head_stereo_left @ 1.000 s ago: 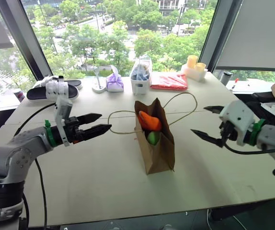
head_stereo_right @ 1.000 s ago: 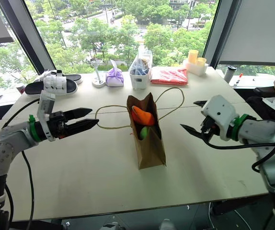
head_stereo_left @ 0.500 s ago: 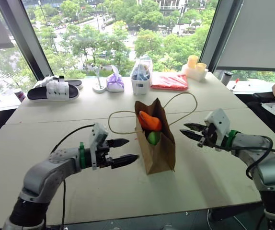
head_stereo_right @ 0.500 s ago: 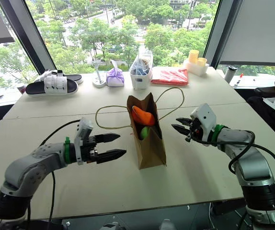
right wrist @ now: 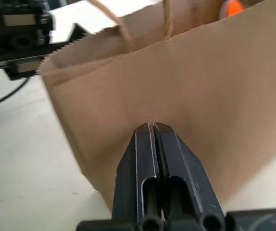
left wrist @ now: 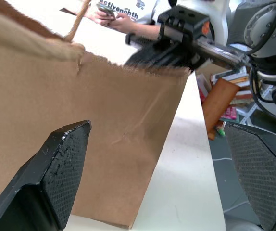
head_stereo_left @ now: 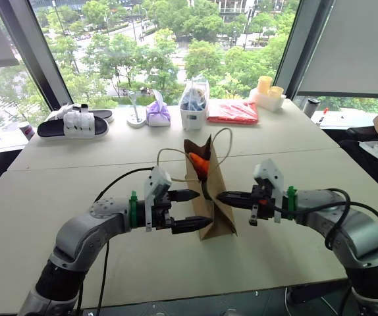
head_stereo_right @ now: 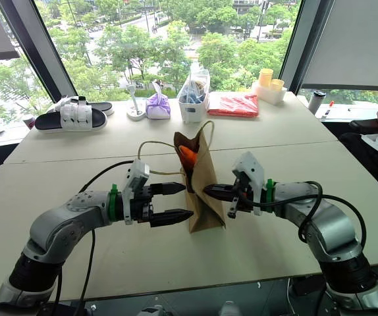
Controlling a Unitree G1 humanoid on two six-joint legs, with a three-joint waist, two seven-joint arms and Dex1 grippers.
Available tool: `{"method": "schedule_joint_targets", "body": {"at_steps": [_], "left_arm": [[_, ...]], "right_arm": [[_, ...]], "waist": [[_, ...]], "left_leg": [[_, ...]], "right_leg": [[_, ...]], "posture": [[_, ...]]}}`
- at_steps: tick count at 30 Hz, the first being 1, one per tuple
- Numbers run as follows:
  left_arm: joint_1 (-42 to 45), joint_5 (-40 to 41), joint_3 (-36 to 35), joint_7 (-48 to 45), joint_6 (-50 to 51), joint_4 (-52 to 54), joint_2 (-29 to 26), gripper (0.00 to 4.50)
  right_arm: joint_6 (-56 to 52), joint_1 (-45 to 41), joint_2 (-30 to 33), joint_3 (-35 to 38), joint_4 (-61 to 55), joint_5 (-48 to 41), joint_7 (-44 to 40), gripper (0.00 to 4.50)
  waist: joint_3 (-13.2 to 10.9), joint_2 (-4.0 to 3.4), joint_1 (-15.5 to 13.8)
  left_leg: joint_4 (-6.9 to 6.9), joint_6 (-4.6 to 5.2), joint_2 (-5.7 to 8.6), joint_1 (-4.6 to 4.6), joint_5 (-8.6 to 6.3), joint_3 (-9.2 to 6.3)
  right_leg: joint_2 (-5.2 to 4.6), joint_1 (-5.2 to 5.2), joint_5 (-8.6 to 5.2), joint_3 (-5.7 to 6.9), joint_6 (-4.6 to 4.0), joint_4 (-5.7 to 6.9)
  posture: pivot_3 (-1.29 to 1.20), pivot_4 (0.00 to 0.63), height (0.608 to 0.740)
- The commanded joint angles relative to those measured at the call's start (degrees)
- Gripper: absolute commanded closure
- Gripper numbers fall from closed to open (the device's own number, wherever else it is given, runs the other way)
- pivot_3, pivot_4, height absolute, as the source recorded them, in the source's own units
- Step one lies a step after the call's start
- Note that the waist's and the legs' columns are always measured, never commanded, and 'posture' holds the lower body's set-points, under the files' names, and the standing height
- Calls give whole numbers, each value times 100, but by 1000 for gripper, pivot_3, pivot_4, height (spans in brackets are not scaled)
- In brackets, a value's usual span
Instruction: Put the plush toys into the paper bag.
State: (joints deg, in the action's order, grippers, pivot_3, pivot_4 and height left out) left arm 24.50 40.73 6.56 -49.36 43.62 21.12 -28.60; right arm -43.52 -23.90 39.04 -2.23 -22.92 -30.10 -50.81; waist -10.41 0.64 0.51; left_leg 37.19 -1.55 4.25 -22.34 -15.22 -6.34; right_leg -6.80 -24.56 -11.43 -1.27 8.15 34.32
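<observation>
I judge the loading done: the orange toy sits in the mouth of the paper bag, mid-surface; the green toy is now hidden. Since a second ago, both arms have closed in on the bag. Left tool spread, empty; right tool now clenched, tips against the bag wall.

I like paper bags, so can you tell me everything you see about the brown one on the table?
The paper bag is plain brown kraft paper with a zigzag top edge and thin beige cord handles looping above it. It stands upright in the middle of the table, squeezed narrow. An orange plush toy peeks out of its open top. The left gripper reaches it open from one side; the shut right gripper presses its tips against the other.
</observation>
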Motion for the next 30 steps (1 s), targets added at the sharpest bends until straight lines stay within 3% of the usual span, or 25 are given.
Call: {"method": "schedule_joint_targets", "body": {"at_steps": [1,8,20,24,30], "left_arm": [[21,116,15,15,38,245,52,0],[147,-333,122,850,168,20,466,0],[-158,-380,49,2266,855,506,1074,0],[-153,-437,27,2397,831,468,1089,1292],[-39,-334,-75,2503,948,469,1062,4171]], "right_arm": [[30,-130,-80,-63,-184,-56,73,4470],[68,-297,-243,-267,-57,62,245,4470],[43,-296,-149,-239,-57,85,328,4470],[36,-295,-143,-280,-49,101,351,4500],[3,-298,-97,-279,-85,121,336,4500]], "waist": [[0,0,3],[0,0,-6],[0,0,-5],[0,0,-2],[0,0,-3]], "left_leg": [[0,0,0,0,0,0],[0,0,0,0,0,-2],[2,-1,2,0,0,-4],[3,-1,2,0,0,-2],[2,-1,2,0,0,-2]], "right_leg": [[0,0,0,0,0,0],[0,0,0,1,0,1],[0,1,0,1,1,1],[0,1,0,1,1,1],[0,1,0,1,0,1]], "posture": [[0,150,740],[0,150,740],[0,150,740],[0,150,740],[0,150,740]]}}
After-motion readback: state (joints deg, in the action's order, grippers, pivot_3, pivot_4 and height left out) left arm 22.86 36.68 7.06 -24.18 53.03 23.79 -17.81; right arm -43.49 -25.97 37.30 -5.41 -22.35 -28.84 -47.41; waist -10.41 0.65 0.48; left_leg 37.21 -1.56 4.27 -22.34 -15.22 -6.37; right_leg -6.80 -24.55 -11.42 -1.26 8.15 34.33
